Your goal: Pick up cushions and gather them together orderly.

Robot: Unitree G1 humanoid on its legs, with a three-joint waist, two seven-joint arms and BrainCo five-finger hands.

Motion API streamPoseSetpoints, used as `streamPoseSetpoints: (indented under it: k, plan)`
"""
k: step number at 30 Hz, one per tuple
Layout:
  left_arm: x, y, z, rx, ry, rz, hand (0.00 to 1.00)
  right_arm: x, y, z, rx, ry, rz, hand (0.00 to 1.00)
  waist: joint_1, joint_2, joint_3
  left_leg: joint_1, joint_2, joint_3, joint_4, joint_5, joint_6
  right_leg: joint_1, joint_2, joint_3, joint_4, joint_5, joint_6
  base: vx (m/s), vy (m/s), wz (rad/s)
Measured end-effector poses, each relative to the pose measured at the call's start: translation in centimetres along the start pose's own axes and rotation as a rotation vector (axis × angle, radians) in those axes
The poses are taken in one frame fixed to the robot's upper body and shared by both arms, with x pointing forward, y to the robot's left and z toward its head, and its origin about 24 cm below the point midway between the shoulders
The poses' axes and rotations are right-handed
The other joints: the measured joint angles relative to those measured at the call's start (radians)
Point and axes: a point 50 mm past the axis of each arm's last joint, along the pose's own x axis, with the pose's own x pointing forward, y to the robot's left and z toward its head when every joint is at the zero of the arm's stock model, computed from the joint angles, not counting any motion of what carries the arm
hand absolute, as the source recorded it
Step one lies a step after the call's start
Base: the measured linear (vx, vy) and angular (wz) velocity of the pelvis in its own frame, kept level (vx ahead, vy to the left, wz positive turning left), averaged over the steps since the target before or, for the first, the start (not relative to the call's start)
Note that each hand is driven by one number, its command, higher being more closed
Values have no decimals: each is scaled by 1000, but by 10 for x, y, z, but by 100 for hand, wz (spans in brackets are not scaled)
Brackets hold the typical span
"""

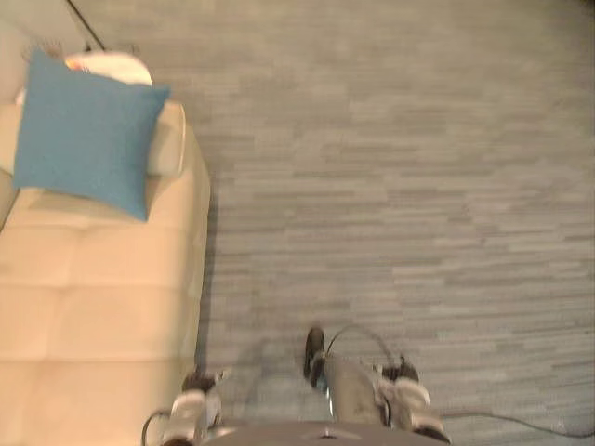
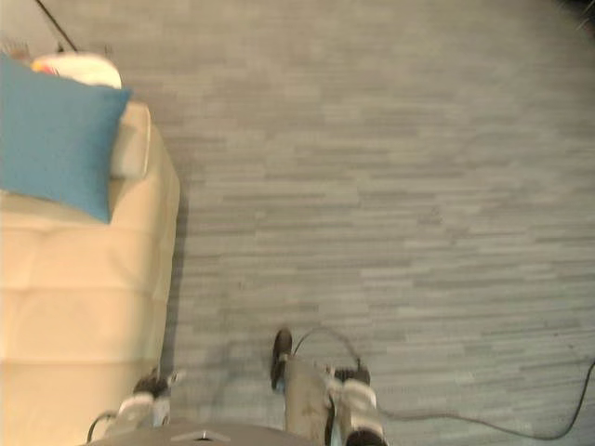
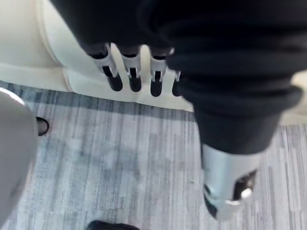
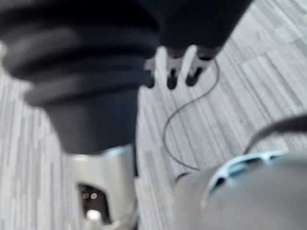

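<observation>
**Task item.** One blue square fabric cushion [image 1: 85, 135] lies in the upper left of the left eye view. It rests on the upper end of a cream quilted leather sofa [image 1: 93, 316]. The sofa runs down the left side of the frame, and the frame border cuts off its left part. In the right eye view the border also cuts off the cushion's left part.

**Partly hidden items.**
- The cushion's right edge overlaps a cream padded block [image 1: 167, 139] at the sofa's upper end. It cannot be told whether this block is part of the sofa or a separate cushion.
- A white rounded object [image 1: 116, 67] with an orange-red mark protrudes above the cushion's top edge. The cushion hides most of it, so what it is cannot be told.

**Floor.** A grey floor with a plank pattern [image 1: 390, 186] takes up the centre and right of the frame.

**Left hand** [image 1: 191, 411]. It sits at the bottom edge, left of centre, just beside the sofa's lower right corner, and is partly cut off. In the left wrist view its fingers [image 3: 111, 67] hang straight and released, grasping nothing. The sofa's edge and the floor show past them.

**Right hand** [image 1: 406, 395]. It sits at the bottom edge, right of centre, over the floor and well apart from the cushion. In the right wrist view its fingers [image 4: 171, 72] are blurred but read as extended and released, grasping nothing.
</observation>
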Motion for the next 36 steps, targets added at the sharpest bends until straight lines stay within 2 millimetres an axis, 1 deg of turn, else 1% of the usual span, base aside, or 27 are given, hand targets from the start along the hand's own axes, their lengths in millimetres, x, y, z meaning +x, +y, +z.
streamPoseSetpoints:
  k: [1,2,3,4,5,6,8,10,11,12,13,14,15,16,18,19,20,21,22,23,25,27,30,32,33,34,36]
  plan:
    - [0,0,1,-26,-2,8,0,0,1,-1,-10,0,7,0,-5,10,3,-33,13,-29,136,53,-2,60,0,-21,5,-52,0,677,-251,58]
    - [-1,1,2,-64,-4,26,0,-1,5,1,-24,-10,20,0,1,19,4,-142,46,-55,400,150,-10,137,7,-44,-22,-97,-3,557,-199,48]
    - [-1,2,2,-76,-6,33,0,-2,6,1,-29,-12,26,0,8,17,6,-190,60,-61,506,163,-20,162,14,-48,-30,-110,-7,576,-131,24]
    - [-1,3,7,-96,-24,42,0,-3,11,1,-31,-15,41,0,22,33,13,-300,94,-46,741,127,-12,227,37,-53,-50,-139,-10,417,-33,2]
    - [-1,6,11,-103,-41,52,0,-4,15,-2,-24,-5,50,0,40,22,26,-390,110,-10,871,79,-2,297,45,-55,-76,-160,-6,498,-26,2]
    - [-1,8,12,-110,-47,56,0,-5,17,-3,-21,2,53,0,47,19,27,-422,109,9,890,62,2,327,44,-55,-91,-166,0,396,33,4]
    - [-2,9,16,-140,-71,59,0,-6,19,-5,-15,8,55,0,63,17,28,-527,99,83,836,-6,19,424,34,-65,-170,-174,24,354,72,16]
    - [-3,10,21,-151,-96,58,0,-7,18,-8,-15,16,49,0,66,11,31,-596,71,173,641,-56,34,497,5,-85,-229,-177,69,478,164,33]
    - [-3,9,22,-148,-103,55,0,-7,17,-8,-12,16,43,0,66,12,31,-618,38,237,413,-40,41,542,-21,-105,-247,-190,96,470,195,34]
    - [-3,9,22,-148,-103,54,0,-7,17,-8,-12,16,42,0,68,13,30,-617,27,255,322,-13,43,559,-28,-109,-250,-199,111,512,244,29]
    - [-4,6,21,-155,-102,44,0,-7,16,-9,-12,18,36,0,77,17,28,-613,7,277,214,110,111,589,-29,-110,-256,-221,144,545,218,34]
    - [-2,10,28,-143,-122,53,0,-10,23,-12,-10,28,48,0,82,-28,21,-582,-48,291,181,98,117,604,-62,-95,-281,-208,123,639,263,44]
    - [-1,13,27,-137,-124,60,0,-9,25,-9,-10,21,52,0,88,-43,14,-587,-66,283,185,75,136,613,-59,-67,-317,-148,90,519,203,41]
    - [-1,14,27,-144,-121,60,0,-8,25,-6,-5,18,51,0,93,-46,12,-587,-68,283,194,64,143,620,-61,-56,-323,-125,99,488,237,33]
    - [0,18,25,-141,-115,73,0,-7,25,-5,-10,13,50,0,102,-54,6,-558,-89,284,229,17,164,619,-84,-3,-242,-83,143,422,207,22]
    - [0,17,21,-133,-99,69,0,-7,24,-6,-23,15,49,0,104,-52,4,-511,-100,281,218,-25,156,582,-105,36,-93,-73,163,504,224,27]
    - [1,18,17,-105,-81,67,0,-8,25,-9,-31,20,56,0,91,-58,2,-459,-129,256,199,-49,156,497,-140,82,159,-24,227,486,188,41]
    - [1,20,15,-85,-73,66,0,-9,25,-11,-32,29,57,0,78,-63,0,-436,-145,240,190,-55,157,454,-149,101,282,-21,237,372,105,74]
    - [2,21,12,-67,-60,65,0,-10,23,-16,-34,38,53,0,60,-65,0,-390,-164,211,173,-64,161,392,-156,110,443,-30,233,337,23,84]
    - [2,21,8,-65,-40,67,0,-9,19,-13,-49,14,52,0,55,-65,0,-324,-183,183,138,-70,161,318,-157,107,569,-69,201,320,5,79]
    - [1,21,5,-66,-28,65,0,-10,16,-12,-70,-4,55,0,54,-58,-5,-266,-189,145,108,-85,158,244,-146,73,581,-117,163,279,-40,70]
    - [1,21,4,-67,-26,67,0,-11,16,-12,-66,-12,60,0,52,-60,-11,-226,-185,86,103,-116,150,169,-123,42,479,-156,144,262,-132,79]
    - [0,19,3,-74,-22,65,0,-12,10,-16,-59,-4,45,0,45,-58,-11,-171,-155,-13,95,-151,108,142,-36,99,116,-150,123,234,-212,91]
    - [1,20,2,-83,-13,69,0,-12,7,-18,-46,8,31,0,37,-57,-11,-150,-132,-80,91,-179,73,124,13,190,-86,-89,117,436,-381,102]
    - [0,21,-1,-99,-3,79,0,-12,5,-21,-50,18,28,0,31,-56,-11,-134,-114,-136,92,-213,35,123,34,239,-148,14,133,434,-379,95]
    - [0,20,-2,-102,3,79,0,-13,3,-24,-53,28,25,0,32,-57,-15,-126,-105,-159,88,-219,24,134,45,241,-146,62,118,379,-325,102]
    - [-1,13,-7,-110,23,65,0,-10,-8,-22,-50,21,2,0,38,-23,-28,-111,-74,-203,50,-186,3,114,56,187,-50,-10,78,398,-330,78]
